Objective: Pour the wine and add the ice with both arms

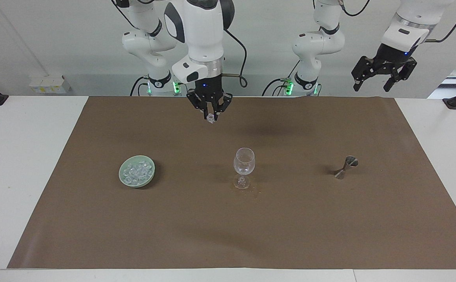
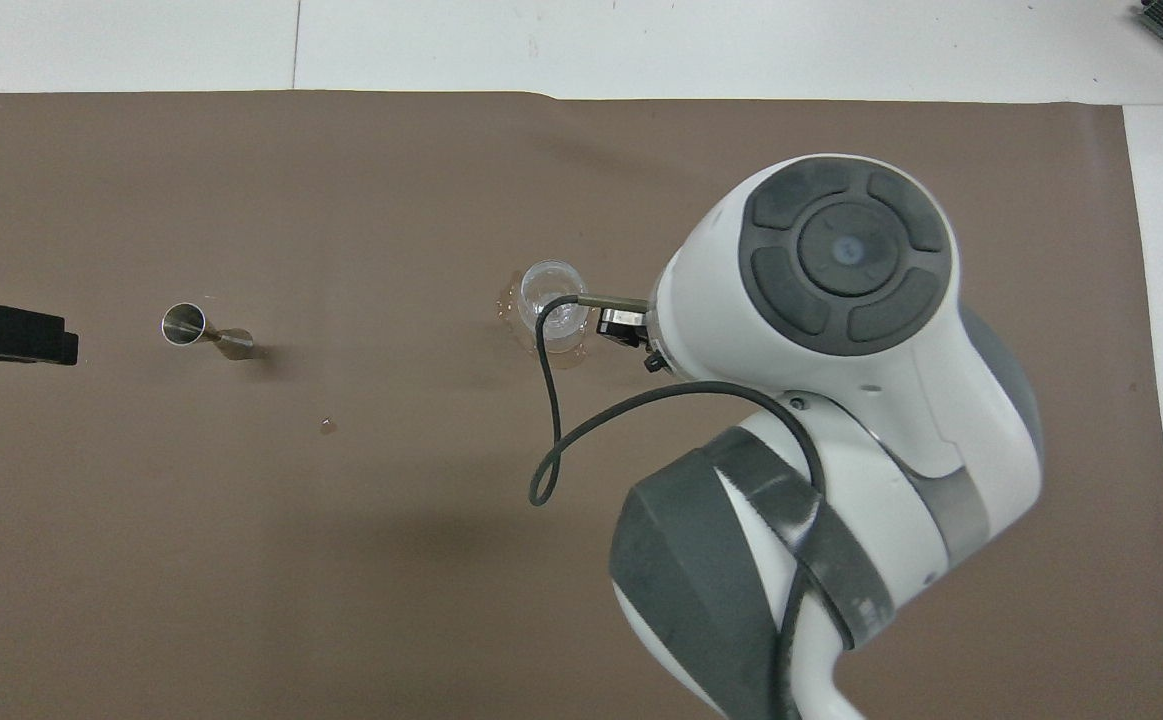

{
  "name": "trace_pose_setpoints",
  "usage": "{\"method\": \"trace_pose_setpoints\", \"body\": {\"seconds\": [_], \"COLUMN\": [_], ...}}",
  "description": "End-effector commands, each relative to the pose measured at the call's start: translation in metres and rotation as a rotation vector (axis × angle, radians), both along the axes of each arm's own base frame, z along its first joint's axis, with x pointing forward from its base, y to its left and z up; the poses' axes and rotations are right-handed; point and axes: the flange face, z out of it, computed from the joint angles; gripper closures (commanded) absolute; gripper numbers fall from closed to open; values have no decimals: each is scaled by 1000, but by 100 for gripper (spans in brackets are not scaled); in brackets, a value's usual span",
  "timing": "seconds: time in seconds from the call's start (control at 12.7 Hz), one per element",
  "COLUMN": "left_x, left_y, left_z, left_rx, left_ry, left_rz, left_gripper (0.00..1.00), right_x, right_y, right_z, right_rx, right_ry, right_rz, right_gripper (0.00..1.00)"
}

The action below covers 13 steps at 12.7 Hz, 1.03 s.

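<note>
A clear stemmed wine glass [image 1: 244, 164] stands upright mid-mat; its rim [image 2: 541, 283] shows beside the right arm's cable in the overhead view. I cannot make out any wine in it. A pale green bowl [image 1: 124, 180] toward the right arm's end holds a pile of ice [image 1: 137, 170]. My right gripper [image 1: 211, 115] hangs in the air between bowl and glass, shut on one ice cube [image 1: 211, 119]. In the overhead view the right arm's body hides the bowl and that gripper's fingertips. My left gripper [image 1: 382, 78] waits open and empty, high over the left arm's end, its tip [image 2: 6, 333] at the overhead view's edge.
A small metal jigger [image 1: 345, 166] [image 2: 186, 325] rests on the brown mat [image 1: 228, 235] toward the left arm's end. Small wet spots [image 1: 256, 192] lie by the glass's foot, and a droplet [image 2: 327, 427] sits nearer the robots. White table surrounds the mat.
</note>
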Motion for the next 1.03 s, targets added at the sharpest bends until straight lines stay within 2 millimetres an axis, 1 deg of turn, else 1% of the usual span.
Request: {"method": "trace_pose_setpoints", "body": {"seconds": [0.0, 0.08, 0.16, 0.24, 0.4, 0.47, 0.63, 0.71, 0.79, 0.95], "left_x": [5, 11, 19, 19, 16, 15, 13, 13, 13, 13], "left_y": [2, 5, 6, 8, 9, 11, 17, 15, 15, 14], "left_z": [-1, -5, -13, -11, -7, -7, -4, -4, -4, -3], "left_rx": [9, 17, 29, 30, 40, 40, 43, 43, 43, 32], "left_ry": [12, 2, 6, -3, -9, -6, -12, -12, -10, -13], "left_rz": [-30, -87, -115, -113, -108, -105, -97, -104, -104, -98], "left_gripper": [0, 0, 0, 0, 0, 0, 0, 0, 0, 0], "right_x": [15, 18, 20, 22, 27, 32, 42, 42, 45, 48], "right_y": [15, 26, 29, 32, 41, 44, 48, 59, 65, 67], "right_z": [-1, -2, 0, 0, -6, -5, -11, -16, -25, -30], "right_rx": [-14, -5, 3, 15, 36, 50, 57, 59, 65, 70], "right_ry": [-14, -17, -34, -54, -76, -88, -104, -116, -123, -131], "right_rz": [-2, 10, 14, 18, 30, 32, 35, 51, 58, 61], "right_gripper": [100, 100, 100, 100, 100, 100, 100, 100, 100, 100]}}
